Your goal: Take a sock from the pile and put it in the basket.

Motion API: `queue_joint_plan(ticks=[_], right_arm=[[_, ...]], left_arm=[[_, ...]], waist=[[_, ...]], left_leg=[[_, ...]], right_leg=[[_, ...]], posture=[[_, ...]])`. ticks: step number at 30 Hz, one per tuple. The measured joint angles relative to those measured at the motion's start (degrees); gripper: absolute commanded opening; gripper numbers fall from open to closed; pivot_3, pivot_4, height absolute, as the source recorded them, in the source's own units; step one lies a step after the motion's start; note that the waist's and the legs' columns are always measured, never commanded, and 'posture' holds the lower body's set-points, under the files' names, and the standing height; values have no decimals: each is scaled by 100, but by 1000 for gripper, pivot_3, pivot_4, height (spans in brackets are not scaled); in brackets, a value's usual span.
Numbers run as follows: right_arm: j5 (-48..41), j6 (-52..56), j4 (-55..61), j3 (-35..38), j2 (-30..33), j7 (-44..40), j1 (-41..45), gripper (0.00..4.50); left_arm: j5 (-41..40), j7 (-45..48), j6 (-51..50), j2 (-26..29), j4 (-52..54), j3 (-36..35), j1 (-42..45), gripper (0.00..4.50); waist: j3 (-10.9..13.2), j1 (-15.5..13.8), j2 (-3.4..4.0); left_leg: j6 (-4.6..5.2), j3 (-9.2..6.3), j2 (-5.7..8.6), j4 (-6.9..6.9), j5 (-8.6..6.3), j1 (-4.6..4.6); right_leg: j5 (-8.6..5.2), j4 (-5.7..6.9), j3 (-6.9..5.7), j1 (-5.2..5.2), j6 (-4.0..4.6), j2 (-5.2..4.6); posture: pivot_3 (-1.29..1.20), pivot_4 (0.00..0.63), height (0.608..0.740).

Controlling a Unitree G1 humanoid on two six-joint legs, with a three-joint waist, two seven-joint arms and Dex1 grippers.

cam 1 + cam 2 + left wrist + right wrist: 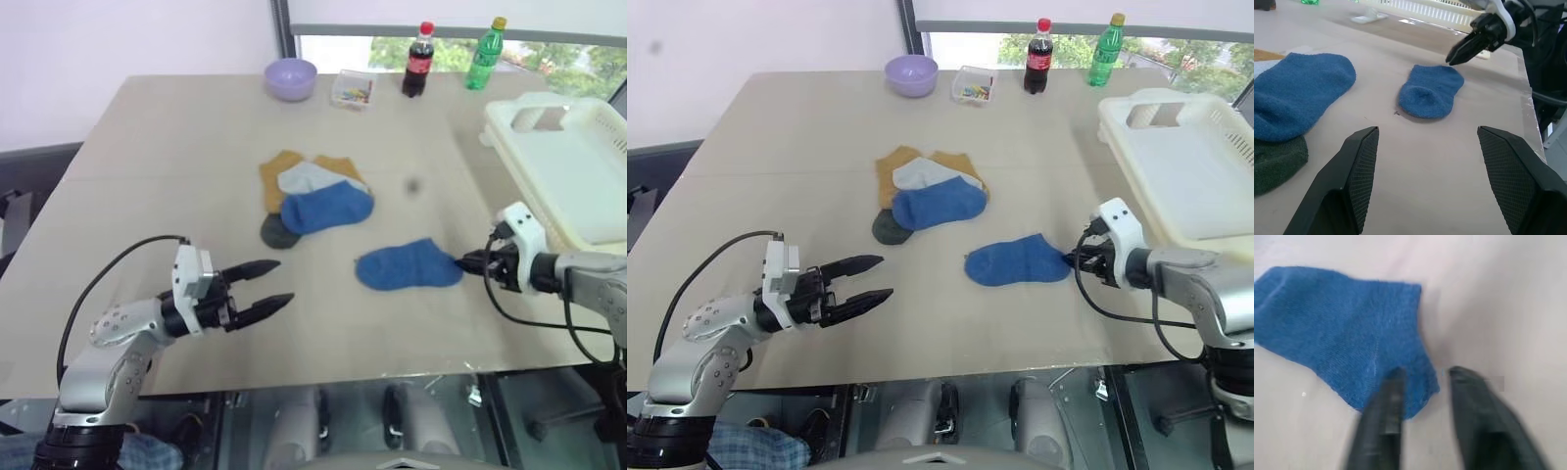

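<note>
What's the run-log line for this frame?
right gripper: jaws open at lone blue sock edge, no grip | left gripper: open, idle | basket: no sock

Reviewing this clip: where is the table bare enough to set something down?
Bare: the table's wide left side, from the lilac bowl down to the left end effector. Crowded: the middle, with the pile and the lone blue sock, and the right edge by the basket.

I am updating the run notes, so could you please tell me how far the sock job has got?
Done: one blue sock lies on the table apart from the pile. In hand: the right tool is at that sock's edge, fingers parted, gripping nothing. The left tool hovers open near the pile. Left: grasp the sock, lift it and drop it in the basket, which shows no sock.
</note>
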State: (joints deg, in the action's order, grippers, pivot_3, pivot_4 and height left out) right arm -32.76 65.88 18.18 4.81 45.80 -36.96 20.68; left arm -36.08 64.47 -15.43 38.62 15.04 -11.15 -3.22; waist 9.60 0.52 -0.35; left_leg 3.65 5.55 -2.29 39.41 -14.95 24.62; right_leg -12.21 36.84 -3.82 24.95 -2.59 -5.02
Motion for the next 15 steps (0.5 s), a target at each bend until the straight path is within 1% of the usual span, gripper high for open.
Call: queue_joint_plan(ticks=[3,5,7,10,14,15], right_arm=[[-21,-1,-18,-52,-190,-2,447,2706],[-30,-34,-55,-160,-467,32,807,2706],[60,-183,-264,-364,-922,168,1154,2706],[313,-528,-897,-672,-1612,405,1457,2706],[617,-1111,-2147,-731,-2610,771,1932,2706],[690,-1252,-2399,-734,-2753,828,2043,2706]], left_arm=[[-1,-4,4,-3,7,-9,-47,3448],[-2,-12,10,-7,12,-12,-66,3448],[0,-45,19,-12,14,-14,-75,3448],[-1,-70,31,-16,15,-14,-50,3448],[3,-117,82,-12,8,-56,4,3448],[5,-126,101,-12,8,-70,18,3448]], waist=[[0,37,0],[0,41,0],[-1,29,-1],[-2,5,-2],[-2,16,-3],[-2,17,-3]], left_leg=[[0,2,-2,0,0,-5],[1,1,-4,0,-1,-9],[-4,-1,-5,0,3,-10],[-6,-1,-1,0,4,-4],[-6,6,3,2,4,4],[-6,5,3,1,4,4]], right_leg=[[0,1,2,0,0,2],[0,4,2,-1,0,7],[0,7,1,-1,1,9],[1,8,1,-1,1,4],[2,5,2,4,1,0],[2,6,2,6,1,0]], posture=[[0,150,733],[0,150,733],[0,150,733],[0,150,733],[0,150,733],[0,150,733]])
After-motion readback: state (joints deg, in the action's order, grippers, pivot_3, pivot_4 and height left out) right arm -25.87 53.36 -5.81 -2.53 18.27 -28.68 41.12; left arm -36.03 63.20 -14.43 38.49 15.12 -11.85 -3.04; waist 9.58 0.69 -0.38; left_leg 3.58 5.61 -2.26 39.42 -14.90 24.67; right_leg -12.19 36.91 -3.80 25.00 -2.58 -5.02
